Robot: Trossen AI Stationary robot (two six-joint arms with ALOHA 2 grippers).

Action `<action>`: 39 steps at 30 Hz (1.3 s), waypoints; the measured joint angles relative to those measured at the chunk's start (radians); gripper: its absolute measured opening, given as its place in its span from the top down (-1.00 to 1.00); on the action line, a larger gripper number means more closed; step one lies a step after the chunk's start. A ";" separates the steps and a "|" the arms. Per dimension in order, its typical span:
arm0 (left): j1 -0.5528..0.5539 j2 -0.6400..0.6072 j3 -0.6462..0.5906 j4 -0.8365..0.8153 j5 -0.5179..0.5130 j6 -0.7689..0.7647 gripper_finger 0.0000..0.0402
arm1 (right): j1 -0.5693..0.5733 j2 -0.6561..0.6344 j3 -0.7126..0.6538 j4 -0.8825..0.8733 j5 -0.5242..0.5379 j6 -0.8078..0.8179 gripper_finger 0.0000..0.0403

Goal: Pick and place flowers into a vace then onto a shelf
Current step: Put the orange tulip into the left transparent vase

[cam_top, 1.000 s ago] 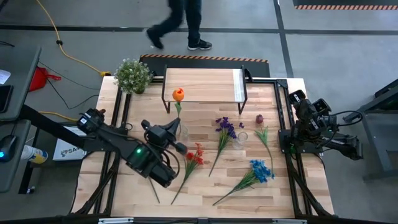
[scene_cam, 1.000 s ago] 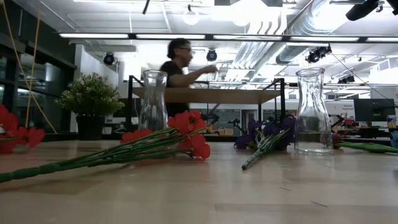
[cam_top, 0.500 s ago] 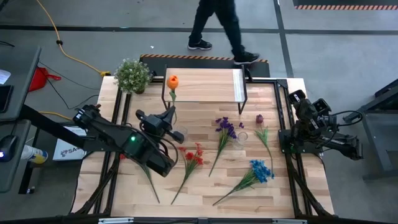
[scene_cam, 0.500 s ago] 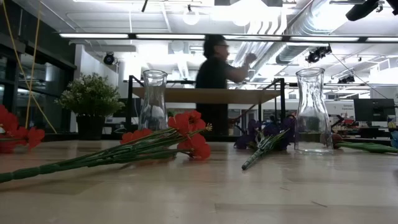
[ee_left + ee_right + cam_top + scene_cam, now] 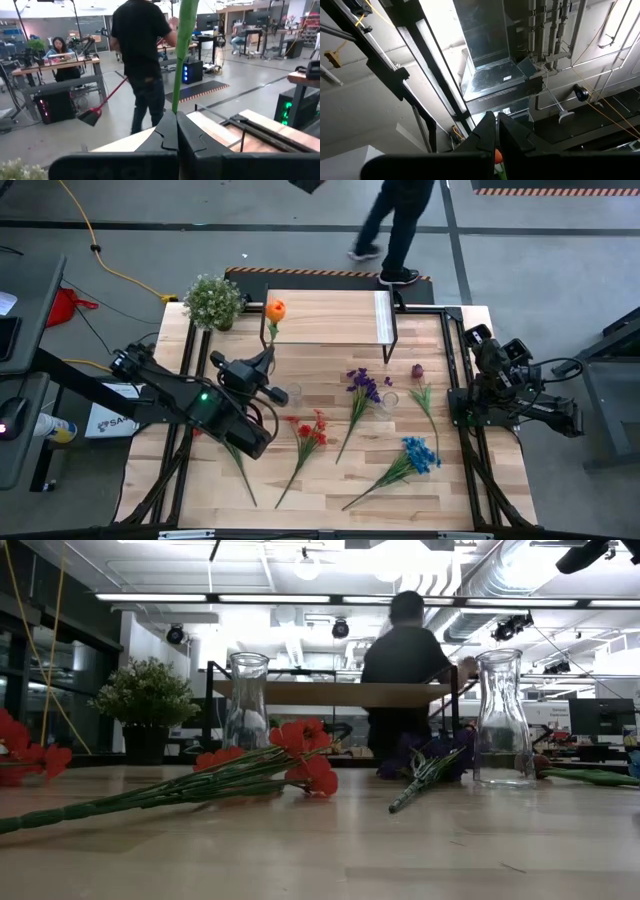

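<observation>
Stem and vase are the pair that matters here: the left end effector [image 5: 268, 360] is pinching the green stem of the orange tulip [image 5: 275, 309], and the nearer glass vase [image 5: 293, 394] is standing on the counter [image 5: 330, 490] just beside that end effector, toward the robot's side and a little to its right. The tulip's long axis is rising roughly upright from the closed fingers, with the bloom hanging over the shelf's near left corner. In the left wrist view the stem [image 5: 184, 55] is rising straight up out of the shut fingertips. My reading is that the stem needs bringing back over the vase mouth before lowering.

A second vase [image 5: 389, 401] is sitting further right among the purple flowers [image 5: 363, 385]. Red flowers [image 5: 312, 431], blue flowers [image 5: 418, 453] and a dark rosebud [image 5: 417, 370] are lying flat on the counter.

The right end effector [image 5: 496, 131] is parked off the counter's right edge, fingers closed on nothing that I can make out, so the left arm is far nearer.

No readable writing is showing on any task item.
</observation>
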 joint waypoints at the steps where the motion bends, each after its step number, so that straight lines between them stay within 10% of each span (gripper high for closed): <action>1: 0.000 -0.003 -0.019 0.000 -0.001 -0.027 0.90 | 0.000 0.000 0.000 -0.002 0.000 0.000 0.94; 21: 0.001 -0.066 -0.478 0.023 -0.001 -0.734 0.90 | 0.000 0.000 0.000 -0.045 0.039 -0.059 0.94; 39: 0.075 -0.062 -0.495 0.323 -0.005 -0.583 0.90 | 0.000 0.000 0.000 -0.087 0.077 -0.090 0.94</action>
